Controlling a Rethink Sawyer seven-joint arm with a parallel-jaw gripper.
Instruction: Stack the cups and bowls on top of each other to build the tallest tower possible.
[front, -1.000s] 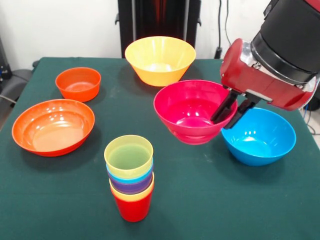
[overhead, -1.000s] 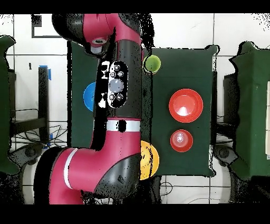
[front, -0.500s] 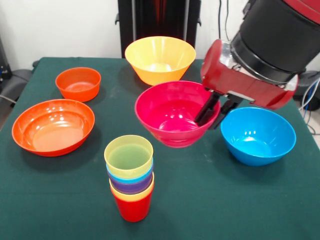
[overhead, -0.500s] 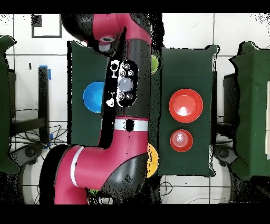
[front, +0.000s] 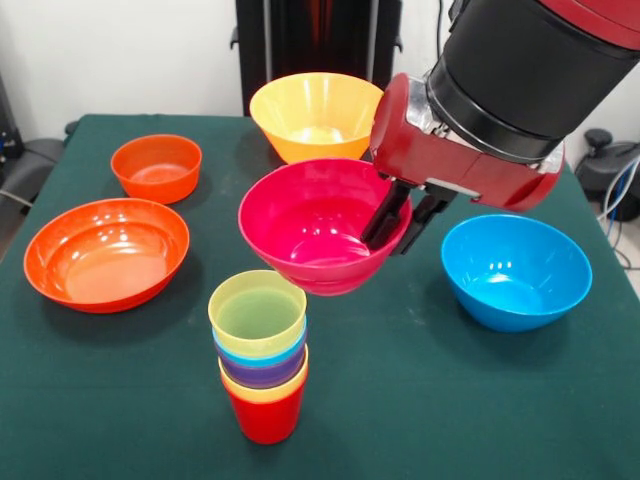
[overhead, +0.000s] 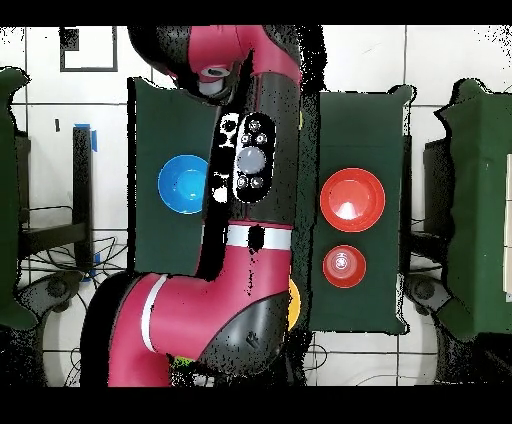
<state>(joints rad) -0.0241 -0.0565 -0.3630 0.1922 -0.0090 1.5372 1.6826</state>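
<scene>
1. The gripper (front: 403, 217) is clamped on the right rim of the magenta-pink bowl (front: 315, 222), one finger inside the wall and one outside
2. The magenta-pink bowl hangs clear of the table (front: 430, 400), tilted slightly, just above and right of the tower (front: 262, 352)
3. The tower is a stack of nested cups: red base, then yellow-orange, purple, blue, and a pale yellow cup (front: 257, 313) on top
4. Relative to the tower: wide orange bowl (front: 106, 252) to the left, small orange bowl (front: 156, 166) behind-left, yellow-orange bowl (front: 319, 119) behind, blue bowl (front: 516, 270) to the right
5. In the overhead view the arm (overhead: 245, 180) hides the tower and the held bowl
</scene>
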